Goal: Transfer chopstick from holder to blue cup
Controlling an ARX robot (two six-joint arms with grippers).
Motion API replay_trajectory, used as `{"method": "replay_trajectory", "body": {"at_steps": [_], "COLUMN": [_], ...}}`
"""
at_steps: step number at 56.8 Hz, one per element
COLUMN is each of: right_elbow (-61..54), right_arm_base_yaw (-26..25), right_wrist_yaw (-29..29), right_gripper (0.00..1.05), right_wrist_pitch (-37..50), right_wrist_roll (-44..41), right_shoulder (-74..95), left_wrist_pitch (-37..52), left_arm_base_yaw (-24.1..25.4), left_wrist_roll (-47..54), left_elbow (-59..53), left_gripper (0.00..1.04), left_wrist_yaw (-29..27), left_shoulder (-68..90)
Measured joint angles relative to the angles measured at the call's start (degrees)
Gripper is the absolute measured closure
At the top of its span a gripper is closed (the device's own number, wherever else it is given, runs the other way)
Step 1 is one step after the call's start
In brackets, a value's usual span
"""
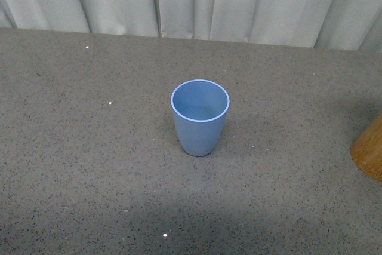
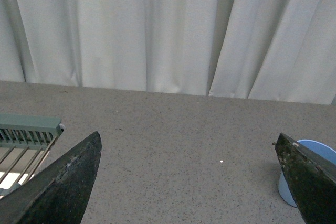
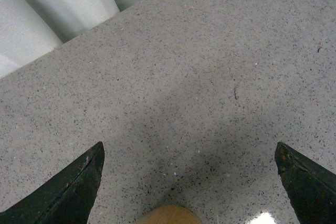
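The left gripper point(image 2: 188, 136) hangs over the grey speckled worktop point(image 1: 77, 165). Its jaws stand wide apart with nothing between them. In the left wrist view a green slatted rack point(image 2: 29, 129) lies beside one jaw. The cup point(image 2: 314, 147) peeks out from behind the other jaw. Bare worktop runs from this gripper to the far edge, where a pale curtain point(image 1: 197, 1) hangs in folds.

In the front view the cup point(image 1: 200, 117) stands upright mid-worktop, mouth open and nothing inside. There is open surface on all sides of it.

Well to the right, the brown holder point(image 1: 370, 153) is cut off by the edge of the front view. The right gripper point(image 3: 189, 144) hovers above it, jaws spread wide and gripping nothing. The holder's rounded top point(image 3: 170, 214) shows just near of the gap between them. Bare worktop reaches from there to the curtain. No view shows where the chopstick is.
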Motion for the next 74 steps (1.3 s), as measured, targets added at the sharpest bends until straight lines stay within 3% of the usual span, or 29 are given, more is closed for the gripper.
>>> {"method": "replay_trajectory", "body": {"at_steps": [17,29,51,74], "right_elbow": [-0.98,-1.95,-5.09,-5.4], "right_arm_base_yaw": [1.6,1.38,-1.44,-5.68], "right_wrist_yaw": [-0.83,-0.92,-3.85,-7.3], "right_gripper": [0.73,1.02,1.03,1.03], "right_wrist_pitch": [2.23,3.04,3.89,-1.55], "right_wrist_roll": [2.62,2.97,3.43,4.57], "right_shoulder": [1.14,0.59,-8.79,-25.53], "left_wrist_pitch": [0.0,0.0,0.0,0.0], "left_arm_base_yaw": [0.0,0.0,0.0,0.0], "left_wrist_roll": [0.0,0.02,0.0,0.0], "left_elbow": [0.0,0.0,0.0,0.0], "left_gripper": [0.07,0.07,0.07,0.07], "left_wrist_yaw": [0.0,0.0,0.0,0.0], "left_shoulder": [0.0,0.0,0.0,0.0]}}
